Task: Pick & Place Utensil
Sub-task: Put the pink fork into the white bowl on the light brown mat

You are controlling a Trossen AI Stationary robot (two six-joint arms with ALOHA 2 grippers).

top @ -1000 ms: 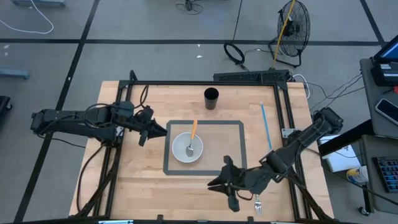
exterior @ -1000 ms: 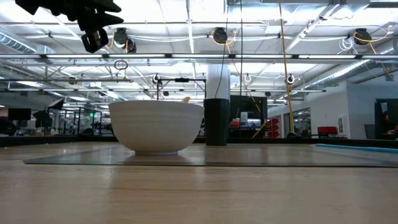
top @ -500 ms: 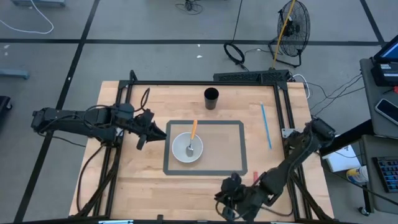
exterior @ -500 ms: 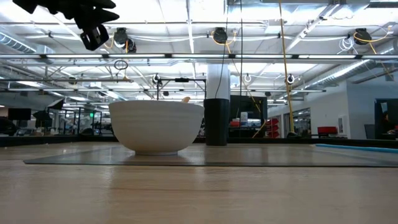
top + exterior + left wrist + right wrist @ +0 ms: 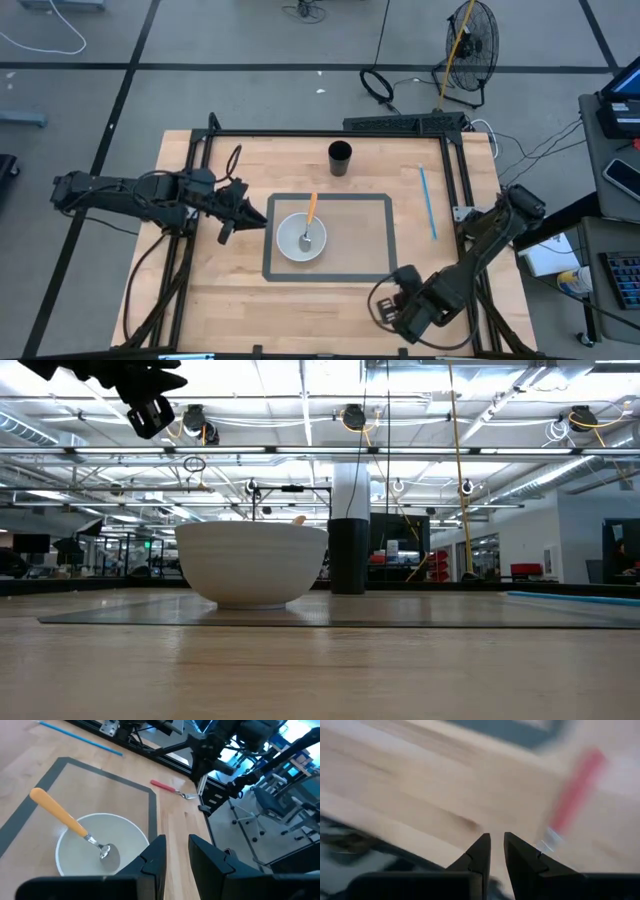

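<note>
Bowl: white, on the left half of a grey-bordered mat; landmark for all below.
Spoon: orange handle, head resting inside the bowl, handle leaning over the far rim.
Fork: red handle, flat on the table to the right of the bowl, just past the mat's near right corner, beside the table edge.
Right gripper: low by the table's near right edge, close to the fork; fingers nearly pressed together, a thin gap between them, pinching nothing.
Left gripper: hanging above the table just left of the bowl, aimed at it; fingers slightly spread, empty.
Cup: black, beyond the bowl, near the far edge.
Straw: blue, flat on the table, right of the mat.
Progress: spoon placed in the bowl; fork not yet lifted, likely the next pick for the right arm.
</note>
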